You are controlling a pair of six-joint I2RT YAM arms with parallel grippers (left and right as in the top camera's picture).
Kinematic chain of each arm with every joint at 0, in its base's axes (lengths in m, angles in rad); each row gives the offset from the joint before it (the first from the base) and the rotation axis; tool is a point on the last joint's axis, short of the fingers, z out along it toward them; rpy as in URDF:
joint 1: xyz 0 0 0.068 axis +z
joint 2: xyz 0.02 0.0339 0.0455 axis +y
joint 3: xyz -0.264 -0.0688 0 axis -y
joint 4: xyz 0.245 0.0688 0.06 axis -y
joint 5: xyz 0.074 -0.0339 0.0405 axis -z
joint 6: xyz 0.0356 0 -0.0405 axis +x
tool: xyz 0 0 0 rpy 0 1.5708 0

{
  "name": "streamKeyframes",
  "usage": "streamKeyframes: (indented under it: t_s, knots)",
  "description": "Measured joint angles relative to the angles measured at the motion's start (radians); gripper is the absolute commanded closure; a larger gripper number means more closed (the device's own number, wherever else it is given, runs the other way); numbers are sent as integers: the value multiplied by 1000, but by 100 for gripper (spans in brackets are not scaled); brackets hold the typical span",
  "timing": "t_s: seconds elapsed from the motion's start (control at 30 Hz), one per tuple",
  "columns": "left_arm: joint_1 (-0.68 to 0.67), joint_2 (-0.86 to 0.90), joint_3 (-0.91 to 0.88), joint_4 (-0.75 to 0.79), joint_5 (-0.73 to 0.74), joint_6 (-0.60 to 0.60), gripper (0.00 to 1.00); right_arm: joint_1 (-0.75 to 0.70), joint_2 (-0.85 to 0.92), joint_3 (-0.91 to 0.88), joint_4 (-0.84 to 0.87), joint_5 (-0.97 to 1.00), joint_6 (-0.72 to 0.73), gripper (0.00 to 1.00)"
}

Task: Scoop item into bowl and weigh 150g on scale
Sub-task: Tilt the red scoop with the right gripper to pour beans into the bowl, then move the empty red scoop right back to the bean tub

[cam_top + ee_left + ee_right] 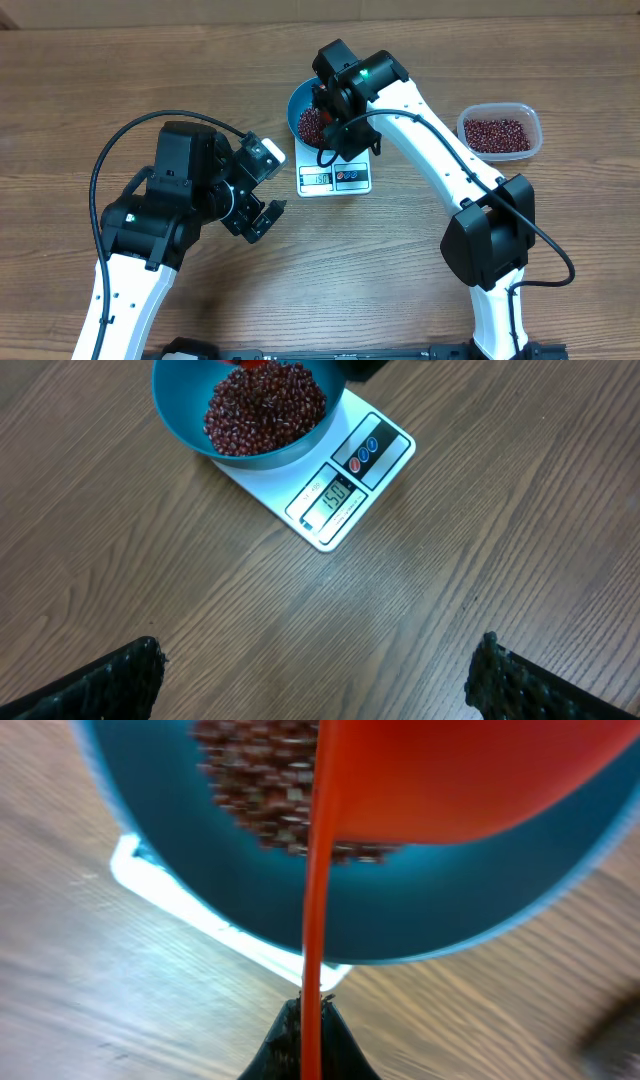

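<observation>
The blue bowl (298, 101) stands on the white scale (335, 178) and holds a heap of dark red-brown beans (265, 405). The scale's display (335, 495) reads 150. My right gripper (310, 1012) is shut on the thin handle of an orange scoop (450, 770), which hangs over the bowl (420, 920) and its beans (260, 780). My left gripper (320, 660) is open above bare table, below and to the left of the scale (385, 455), with nothing between its fingers.
A clear plastic tub (498, 133) with more beans sits at the right of the table, beyond the right arm. The left arm's black cable loops over the table at the left.
</observation>
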Motion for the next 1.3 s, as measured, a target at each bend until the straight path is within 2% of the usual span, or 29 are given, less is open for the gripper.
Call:
streamKeyframes:
  t_s: [0.37, 0.53, 0.83, 1.13, 1.3]
  knots:
    - [0, 0, 0, 0, 0, 0, 0, -56, 0, 0, -32, -304, 6, 96]
    - [0, 0, 0, 0, 0, 0, 0, -111, 0, 0, -82, -364, 7, 96]
    - [0, 0, 0, 0, 0, 0, 0, -239, -32, 0, -156, -397, 6, 96]
    - [0, 0, 0, 0, 0, 0, 0, -484, -162, 4, -274, -351, 2, 96]
    - [0, 0, 0, 0, 0, 0, 0, -606, -176, 9, -289, -309, 2, 96]
